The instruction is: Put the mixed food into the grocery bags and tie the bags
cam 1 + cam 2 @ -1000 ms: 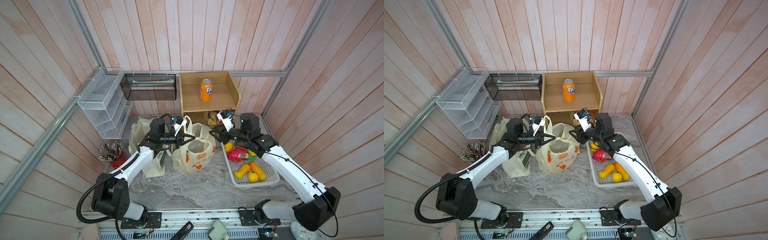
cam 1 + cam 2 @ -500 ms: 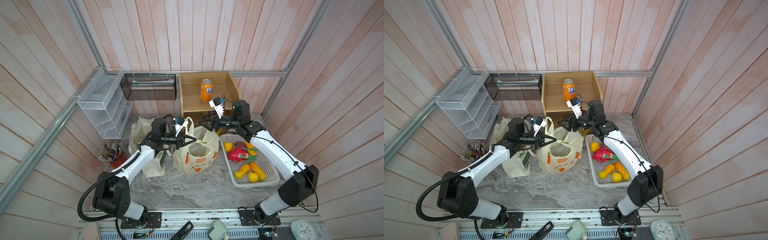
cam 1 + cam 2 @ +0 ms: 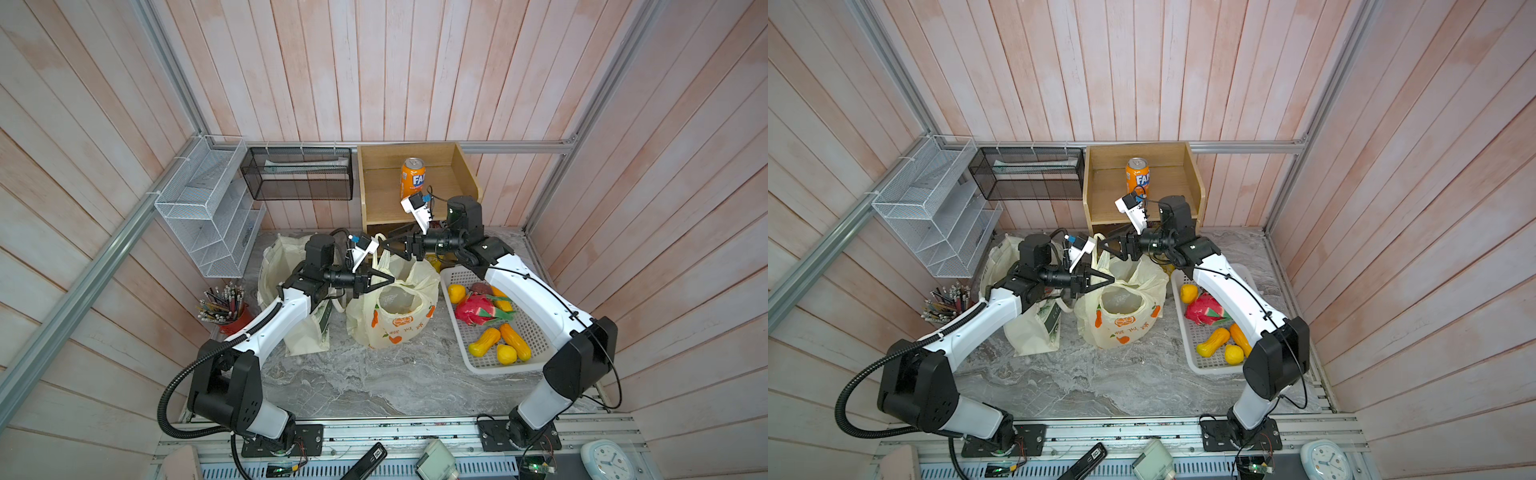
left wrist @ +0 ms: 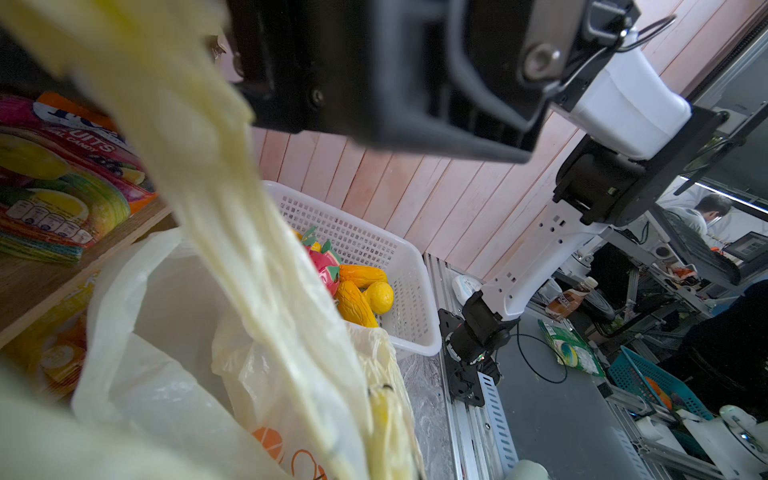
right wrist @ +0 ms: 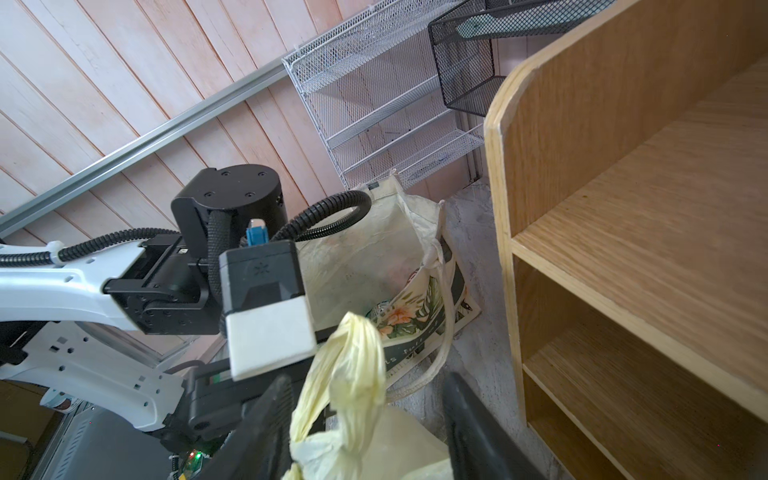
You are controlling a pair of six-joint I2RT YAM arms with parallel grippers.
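Observation:
The pale-yellow plastic bag [image 3: 395, 320] [image 3: 1121, 322] with orange fruit prints stands mid-table, mouth open. My left gripper [image 3: 388, 279] [image 3: 1111, 279] is shut on its near handle, whose stretched strip [image 4: 249, 232] crosses the left wrist view. My right gripper [image 3: 386, 246] [image 5: 368, 378] is open, its jaws on either side of the bag's twisted far handle [image 5: 349, 361]. The cream cloth tote [image 3: 305, 338] [image 5: 374, 249] stands left of the plastic bag, behind my left arm. Yellow and orange toy fruits [image 3: 498, 345] [image 4: 361, 291] lie in the white basket [image 3: 478, 365].
An orange Fanta can [image 3: 412, 176] stands on the wooden shelf [image 3: 374, 195] just behind my right gripper. A candy packet [image 4: 62, 187] lies on its lower shelf. A white wire rack [image 3: 208, 208], a black mesh basket [image 3: 297, 172] and a pencil cup [image 3: 226, 309] line the left.
My right arm has swung from over the basket up and left to the bag's far handle. My left gripper has kept its hold and barely moved.

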